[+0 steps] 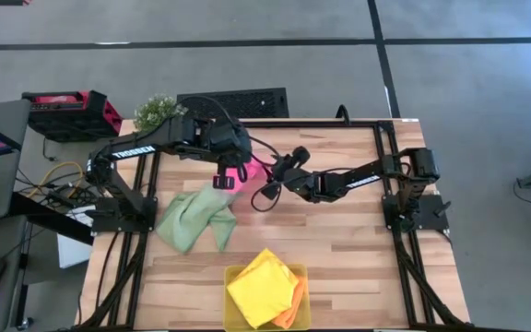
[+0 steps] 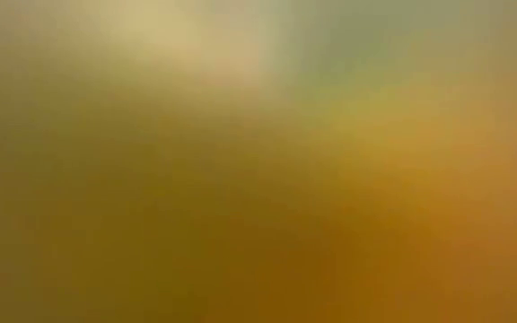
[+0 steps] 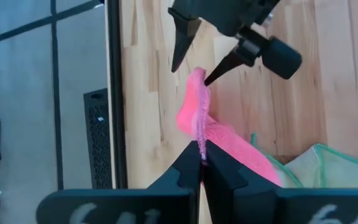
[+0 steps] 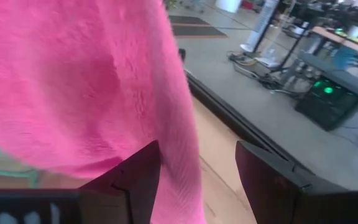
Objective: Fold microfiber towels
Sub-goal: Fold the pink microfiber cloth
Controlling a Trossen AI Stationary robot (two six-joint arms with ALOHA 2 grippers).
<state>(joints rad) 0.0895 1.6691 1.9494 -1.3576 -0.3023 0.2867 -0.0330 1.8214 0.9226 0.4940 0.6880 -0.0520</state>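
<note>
My left gripper (image 1: 230,177) is shut on the hot pink towel (image 1: 253,170) above the middle of the table. My right gripper (image 1: 267,190) is open right beside it; in the left wrist view its two fingers (image 3: 180,37) stand on either side of the towel's far end (image 3: 195,84). In the right wrist view the pink towel (image 4: 73,81) hangs in front of one finger (image 4: 138,177); whether it touches, I cannot tell. The pale green towel (image 1: 192,221) lies crumpled on the table by the left arm. The yellow towel (image 1: 264,286) and orange towel (image 1: 293,309) lie in the tray. My left gripper pinches a narrow edge or fold of the pink towel (image 3: 199,144) between its two fingertips. The fingers come from above, slanting down. The towel runs on from the fingers toward my right gripper, and another part (image 3: 241,152) trails off toward the green towel.
A translucent yellow tray (image 1: 231,273) stands at the table's near edge. A small green plant (image 1: 159,109) and a black grille (image 1: 233,100) sit at the far edge. The low view shows only a yellow-orange blur. Bare wood (image 1: 348,240) lies at the right.
</note>
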